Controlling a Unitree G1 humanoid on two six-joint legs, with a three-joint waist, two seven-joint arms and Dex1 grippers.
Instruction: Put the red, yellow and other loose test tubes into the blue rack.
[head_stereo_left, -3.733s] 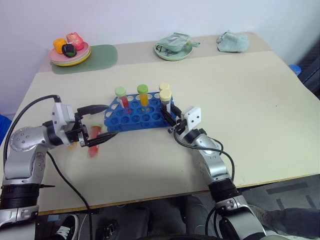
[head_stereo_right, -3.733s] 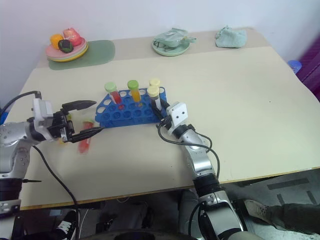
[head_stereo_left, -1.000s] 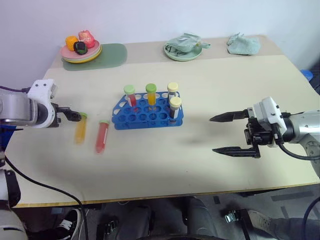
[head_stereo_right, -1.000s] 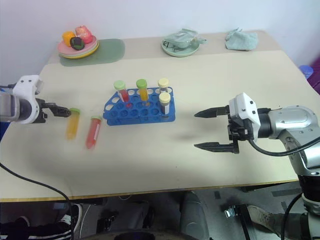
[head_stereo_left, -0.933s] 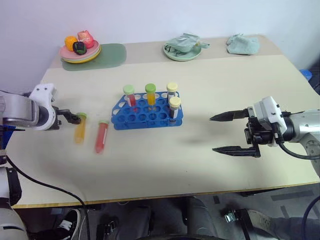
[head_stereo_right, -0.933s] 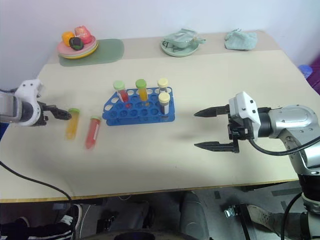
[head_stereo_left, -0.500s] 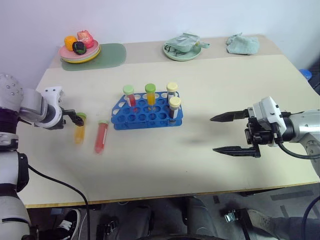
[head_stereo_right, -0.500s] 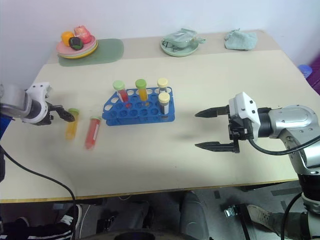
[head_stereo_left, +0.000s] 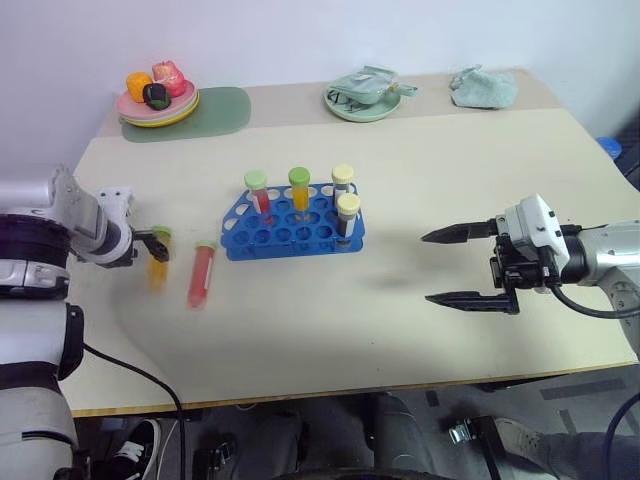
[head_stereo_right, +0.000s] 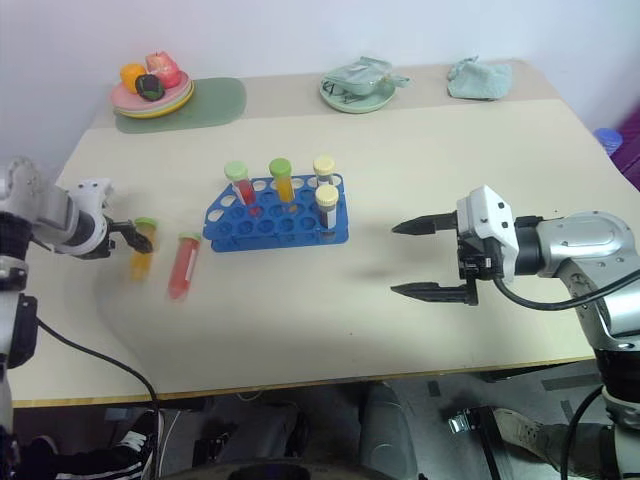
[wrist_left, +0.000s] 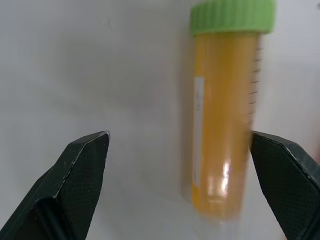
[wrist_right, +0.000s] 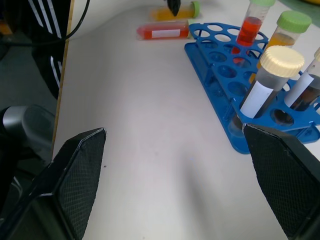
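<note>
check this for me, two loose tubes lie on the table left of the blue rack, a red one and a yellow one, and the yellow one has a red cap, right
Not quite: the yellow tube has a green cap, as the left wrist view shows. The rest holds: it and the red tube lie loose on the table, left of the blue rack.

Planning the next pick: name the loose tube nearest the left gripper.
The yellow tube with the green cap, lying beside the open left gripper; the red tube lies between it and the blue rack.

Light: bright, even, diffuse
Shadows: soft, cast on the table (head_stereo_left: 480, 200)
Blur: yellow tube (wrist_left: 223, 125) smeared at its lower end
</note>
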